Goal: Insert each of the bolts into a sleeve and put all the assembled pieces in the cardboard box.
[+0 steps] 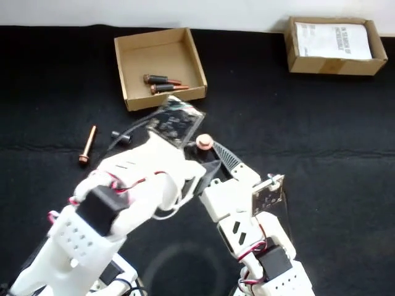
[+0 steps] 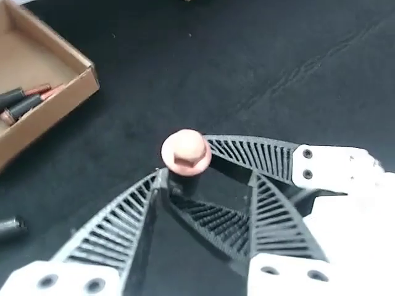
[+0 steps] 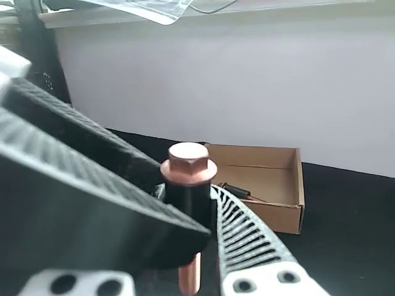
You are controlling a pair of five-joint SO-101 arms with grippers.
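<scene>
A copper bolt [image 1: 204,143] stands head-up inside a black sleeve [image 3: 188,200], its thread poking out below. My right gripper [image 3: 191,206] is shut on the sleeve, one finger on each side. My left gripper [image 2: 207,180] is open around the same spot, with one fingertip [image 2: 157,185] right beside the sleeve [image 2: 176,185]. The cardboard box [image 1: 123,68] at the back holds two assembled pieces [image 1: 162,83]. A loose bolt [image 1: 87,145] and a loose sleeve [image 1: 121,137] lie on the black cloth to the left.
A second cardboard box [image 1: 333,61] with a printed sheet sits at the back right. Both arms meet mid-table, and the left arm's wrist board [image 1: 176,120] overhangs the near edge of the task box. Black cloth covers the table.
</scene>
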